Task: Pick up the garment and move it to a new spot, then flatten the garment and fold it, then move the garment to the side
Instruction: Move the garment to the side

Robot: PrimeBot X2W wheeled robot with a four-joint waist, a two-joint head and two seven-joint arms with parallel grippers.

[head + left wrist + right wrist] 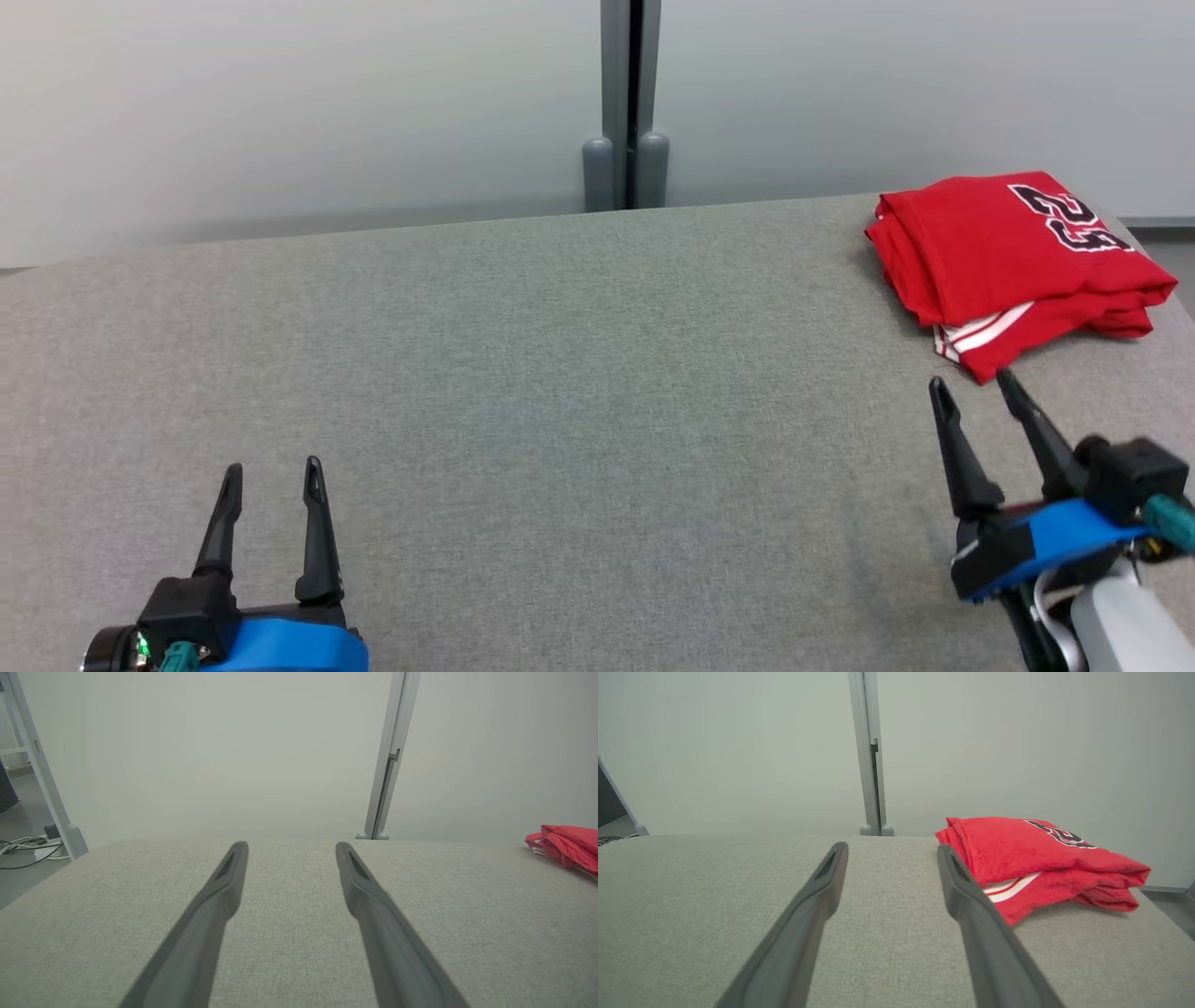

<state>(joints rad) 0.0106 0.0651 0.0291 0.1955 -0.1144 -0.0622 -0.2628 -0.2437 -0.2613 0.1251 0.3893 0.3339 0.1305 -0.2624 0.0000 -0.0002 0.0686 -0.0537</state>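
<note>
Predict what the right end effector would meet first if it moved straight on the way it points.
Probably the pale wall panels or the grey post beyond the table, with the red garment off to the right of its path; depth is unclear.

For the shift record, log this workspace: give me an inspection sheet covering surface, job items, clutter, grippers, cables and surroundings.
Surface: grey fabric tabletop, smooth.
Job's things: red garment, folded, number print facing up, at the far right corner.
Clutter: nothing seen.
Grippers: left gripper open, empty, at the near left; right gripper open, empty, tips close to the garment's near edge.
Cables: cables on the floor left of the table.
Surroundings: pale wall panels, grey post between them.
</note>
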